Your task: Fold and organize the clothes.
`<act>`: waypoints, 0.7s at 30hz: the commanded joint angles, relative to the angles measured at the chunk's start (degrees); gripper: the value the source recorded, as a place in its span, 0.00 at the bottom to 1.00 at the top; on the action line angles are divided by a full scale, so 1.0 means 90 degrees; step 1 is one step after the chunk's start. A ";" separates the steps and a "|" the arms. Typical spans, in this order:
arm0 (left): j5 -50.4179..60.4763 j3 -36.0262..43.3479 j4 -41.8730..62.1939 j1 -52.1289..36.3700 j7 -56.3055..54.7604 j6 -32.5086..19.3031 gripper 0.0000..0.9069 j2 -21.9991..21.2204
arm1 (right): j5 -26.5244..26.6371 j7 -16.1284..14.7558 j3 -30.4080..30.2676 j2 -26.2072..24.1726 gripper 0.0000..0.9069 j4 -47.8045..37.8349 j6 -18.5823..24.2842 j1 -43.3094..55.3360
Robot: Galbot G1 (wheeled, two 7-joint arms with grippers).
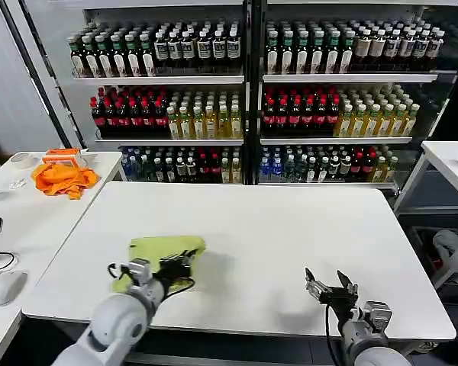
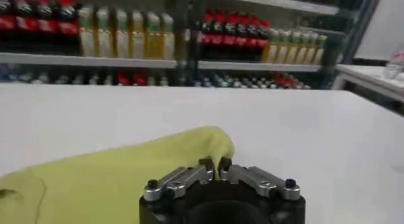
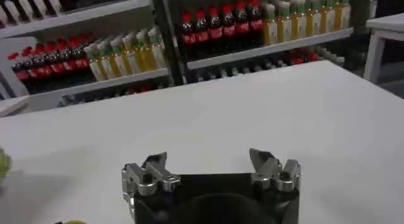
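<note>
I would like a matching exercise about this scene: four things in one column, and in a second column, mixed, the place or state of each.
Things:
1. lime T-shirt
2. left tool
3. right tool
4. orange cloth

Place or state:
A. open, above bare table, near front edge
B. on the side table at the left
C. shut on a fabric edge
D. folded on the main white table

Pairs: 1-D, 2-C, 3-A, 4-B

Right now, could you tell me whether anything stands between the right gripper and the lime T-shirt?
Nothing visible does. Bare white table lies between the open right gripper and the lime T-shirt, where the left gripper is shut on the shirt's edge.
</note>
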 commanded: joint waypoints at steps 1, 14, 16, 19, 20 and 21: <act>0.0410 0.1569 0.0818 -0.1018 0.0161 -0.0318 0.33 -0.1348 | 0.0033 -0.0007 0.0017 -0.0094 1.00 -0.0048 -0.0014 0.0155; -0.0030 0.0880 0.0646 -0.0702 0.0225 -0.1615 1.00 -0.1612 | 0.0019 -0.0024 -0.0708 -0.0185 1.00 -0.0368 0.0026 0.0847; 0.0000 0.0628 0.0495 -0.0569 0.0209 -0.1648 1.00 -0.1525 | 0.0019 -0.0008 -0.0972 -0.0168 1.00 -0.0471 0.0061 0.1071; 0.0220 0.0214 0.0299 -0.0249 0.0118 -0.1904 1.00 -0.1250 | 0.0116 0.0035 -0.1477 -0.0062 1.00 -0.0705 0.0039 0.1532; 0.0317 0.0009 0.0266 -0.0042 0.0092 -0.1964 1.00 -0.1154 | 0.0228 0.0069 -0.1693 0.0027 1.00 -0.0814 0.0024 0.1688; 0.0360 -0.0135 0.0221 0.0016 0.0089 -0.1980 1.00 -0.1104 | 0.0291 0.0083 -0.1784 0.0076 1.00 -0.0886 0.0022 0.1768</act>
